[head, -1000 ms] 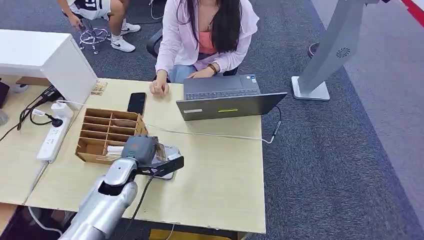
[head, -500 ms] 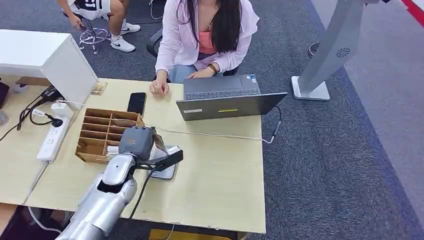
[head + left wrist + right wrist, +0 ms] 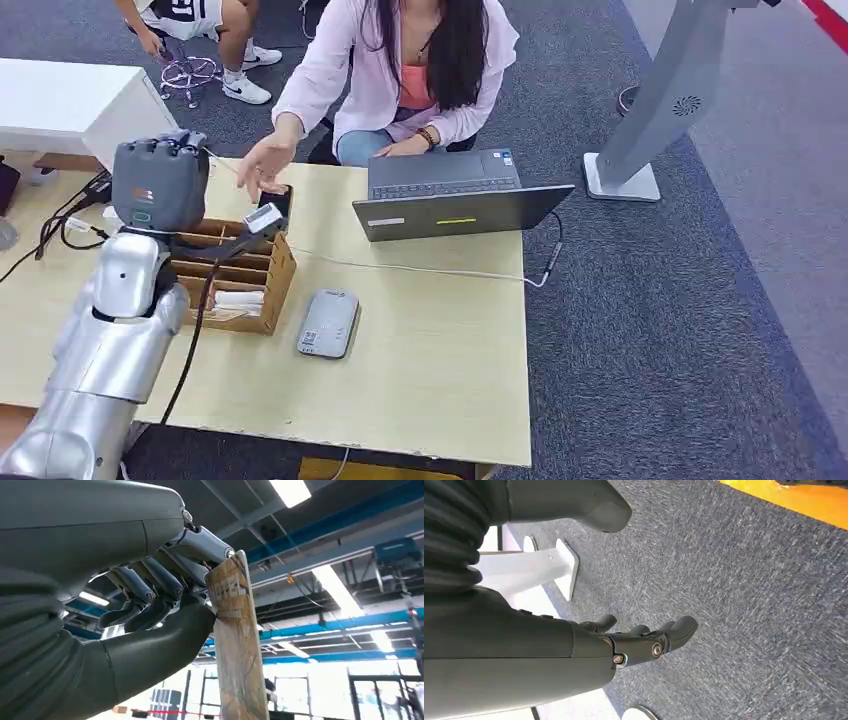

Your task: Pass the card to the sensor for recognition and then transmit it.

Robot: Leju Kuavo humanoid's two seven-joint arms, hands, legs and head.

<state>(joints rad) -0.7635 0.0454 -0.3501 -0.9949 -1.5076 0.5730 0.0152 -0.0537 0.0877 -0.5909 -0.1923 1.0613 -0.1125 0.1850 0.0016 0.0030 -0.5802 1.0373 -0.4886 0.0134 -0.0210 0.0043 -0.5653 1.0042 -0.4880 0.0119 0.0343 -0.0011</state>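
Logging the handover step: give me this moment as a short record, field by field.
left hand: raised above the wooden organizer, pinching the card between thumb and fingers
card: upright in the left wrist view, its printed end in the grip
person's hand: stretched out toward the card, not yet on it
sensor: flat on the table, uncovered, right of the organizer
right hand: hanging over the grey carpet, fingers apart, holding nothing
laptop: open, in front of the person
stage: card offered to the person

The silver left arm [image 3: 110, 330] is hiding part of the wooden compartment box [image 3: 262, 268]; the yellowish patterned card [image 3: 239, 645] is running off the left wrist picture's edge.
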